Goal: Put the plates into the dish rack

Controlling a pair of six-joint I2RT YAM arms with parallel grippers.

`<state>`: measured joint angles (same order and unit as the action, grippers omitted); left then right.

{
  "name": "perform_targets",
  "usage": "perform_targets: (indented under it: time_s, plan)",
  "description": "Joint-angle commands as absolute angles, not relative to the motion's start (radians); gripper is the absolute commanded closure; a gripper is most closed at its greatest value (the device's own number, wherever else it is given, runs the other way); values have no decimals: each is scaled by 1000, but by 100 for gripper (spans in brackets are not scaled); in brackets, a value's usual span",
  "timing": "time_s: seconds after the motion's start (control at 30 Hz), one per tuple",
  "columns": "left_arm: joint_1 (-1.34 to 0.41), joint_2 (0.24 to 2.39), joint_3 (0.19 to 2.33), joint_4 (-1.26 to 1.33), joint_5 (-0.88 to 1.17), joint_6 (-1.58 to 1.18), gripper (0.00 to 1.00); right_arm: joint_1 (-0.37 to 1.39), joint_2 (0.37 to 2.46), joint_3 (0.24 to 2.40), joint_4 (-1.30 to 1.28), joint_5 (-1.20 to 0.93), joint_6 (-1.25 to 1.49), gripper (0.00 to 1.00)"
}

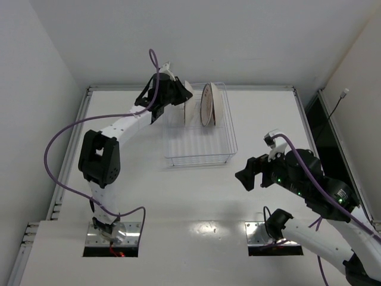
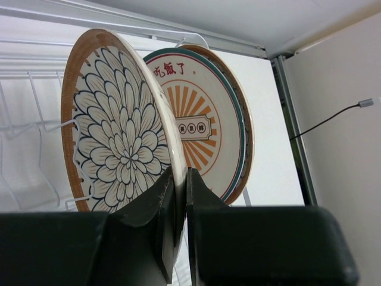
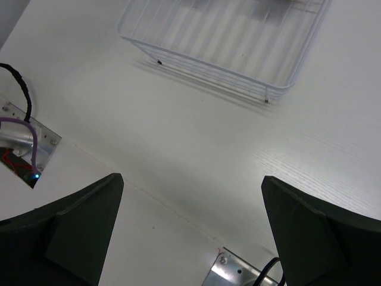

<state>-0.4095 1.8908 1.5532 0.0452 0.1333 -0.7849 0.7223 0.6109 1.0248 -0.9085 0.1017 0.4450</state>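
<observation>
Pinching flower plate (image 2: 119, 131) rim in left hand (image 2: 180, 176), lower upright between rack (image 1: 199, 164) prongs, clear of lettered plate (image 2: 208, 119).

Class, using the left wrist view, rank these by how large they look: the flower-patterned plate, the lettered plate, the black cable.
1. flower-patterned plate, though it sits nearer the camera, so true sizes may match.
2. lettered plate.
3. black cable.
</observation>
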Motion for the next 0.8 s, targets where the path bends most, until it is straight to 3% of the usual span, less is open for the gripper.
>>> perform_targets:
  time_s: [0.0,0.5,0.77]
  plan:
    - [-437,1923,1663,16,44,-720,100,723,606,1022,-902,92,456,0]
    - [-437,1922,1559,48,14,-729,100,723,606,1012,-911,83,465,0]
    - [-419,1879,1391,219,63,-790,100,723,606,1012,-911,83,465,0]
